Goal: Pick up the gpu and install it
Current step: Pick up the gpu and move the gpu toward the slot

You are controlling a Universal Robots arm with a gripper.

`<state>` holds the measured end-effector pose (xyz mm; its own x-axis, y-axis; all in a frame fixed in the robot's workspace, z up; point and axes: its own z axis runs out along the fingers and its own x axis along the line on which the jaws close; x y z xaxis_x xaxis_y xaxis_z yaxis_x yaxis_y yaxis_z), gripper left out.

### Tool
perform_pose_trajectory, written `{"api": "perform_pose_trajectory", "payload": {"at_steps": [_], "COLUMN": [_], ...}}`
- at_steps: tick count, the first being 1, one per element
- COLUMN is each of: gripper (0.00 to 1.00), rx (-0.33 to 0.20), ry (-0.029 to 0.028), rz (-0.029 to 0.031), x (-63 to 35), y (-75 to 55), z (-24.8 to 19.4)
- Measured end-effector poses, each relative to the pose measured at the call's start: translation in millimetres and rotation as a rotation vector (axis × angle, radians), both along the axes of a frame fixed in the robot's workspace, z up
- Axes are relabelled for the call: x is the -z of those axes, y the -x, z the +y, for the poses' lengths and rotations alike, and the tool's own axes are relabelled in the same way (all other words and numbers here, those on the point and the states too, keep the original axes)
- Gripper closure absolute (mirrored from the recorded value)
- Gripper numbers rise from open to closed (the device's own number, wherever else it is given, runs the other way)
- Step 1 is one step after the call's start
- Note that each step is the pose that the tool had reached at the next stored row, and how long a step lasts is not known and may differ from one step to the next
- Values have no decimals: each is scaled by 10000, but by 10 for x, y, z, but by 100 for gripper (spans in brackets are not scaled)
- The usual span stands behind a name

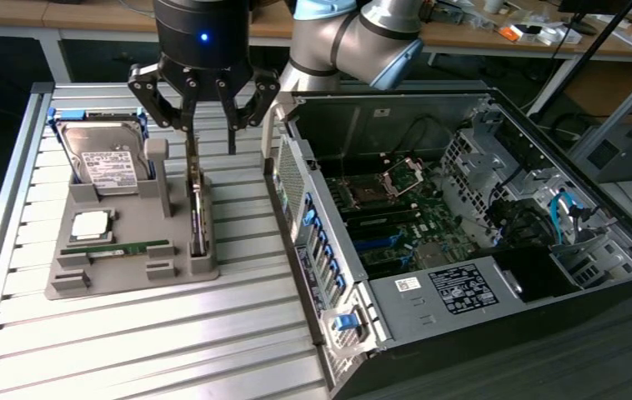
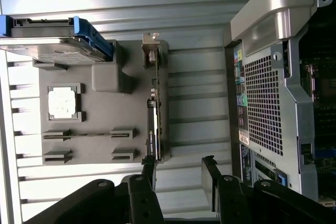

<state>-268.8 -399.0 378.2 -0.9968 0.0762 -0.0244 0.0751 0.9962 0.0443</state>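
The gpu [image 1: 197,212] is a thin dark card with a silvery end bracket. It stands on edge in a slot along the side of the grey tray [image 1: 127,268] nearest the computer case. My gripper [image 1: 209,137] hangs open above the card's near end, nothing between its fingers and not touching it. In the wrist view the gpu [image 2: 154,114] runs lengthwise on the tray [image 2: 100,114]. There one fingertip [image 2: 148,167] lines up with the card's end, and the open gripper [image 2: 179,174] sits slightly toward the case.
The tray also holds a hard drive [image 1: 105,158] in a blue frame, a processor [image 1: 90,223] and a green RAM stick [image 1: 116,248]. The open computer case [image 1: 461,233] lies at the exterior view's right with its motherboard [image 1: 405,225] exposed. The slatted metal table [image 1: 149,350] extends toward the front.
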Motion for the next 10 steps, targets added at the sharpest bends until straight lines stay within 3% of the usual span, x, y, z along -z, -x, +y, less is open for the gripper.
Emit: {"api": "perform_pose_trajectory", "payload": {"at_steps": [10], "gripper": [52], "rx": [0], "ry": [0], "rz": [0], "x": [20], "y": [0], "z": [0]}}
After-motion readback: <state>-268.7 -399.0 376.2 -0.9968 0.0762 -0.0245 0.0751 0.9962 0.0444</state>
